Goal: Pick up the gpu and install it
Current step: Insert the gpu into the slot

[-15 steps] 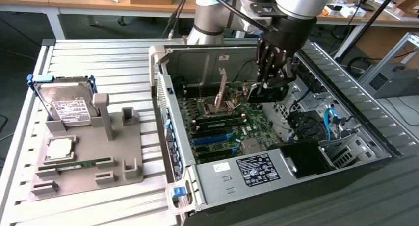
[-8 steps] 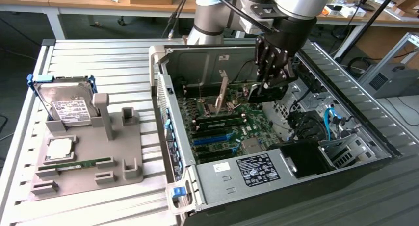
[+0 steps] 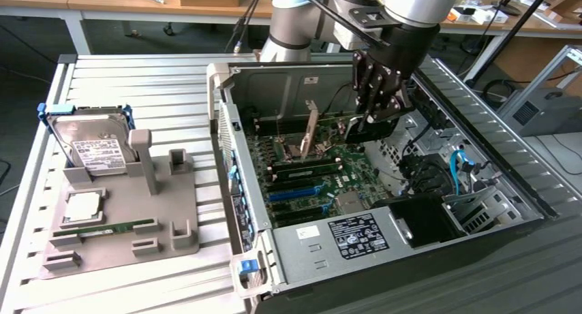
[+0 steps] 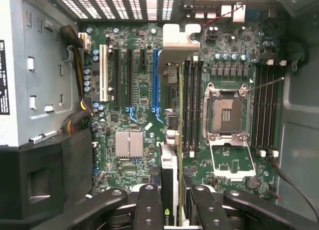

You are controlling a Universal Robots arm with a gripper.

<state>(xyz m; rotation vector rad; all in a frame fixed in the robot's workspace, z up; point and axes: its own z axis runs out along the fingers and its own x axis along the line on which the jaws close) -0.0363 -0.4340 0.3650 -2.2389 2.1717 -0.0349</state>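
**One card pinched, slot close by**

My gripper (image 4: 173, 202) hangs inside the open case (image 3: 300, 249). Its fingers (image 4: 149, 202) pinch the gpu (image 4: 168, 170) edge-on between them, over the motherboard (image 4: 139, 98). Beyond the fingertips the card runs out to its silver bracket (image 4: 175, 40). The blue slot (image 4: 156, 80) lies just off one flank and the black memory slots (image 4: 193, 105) off the other. My worry is that a card tilted in the grip could miss the slot and scrape board parts. The bracket could also catch the case's rear wall.
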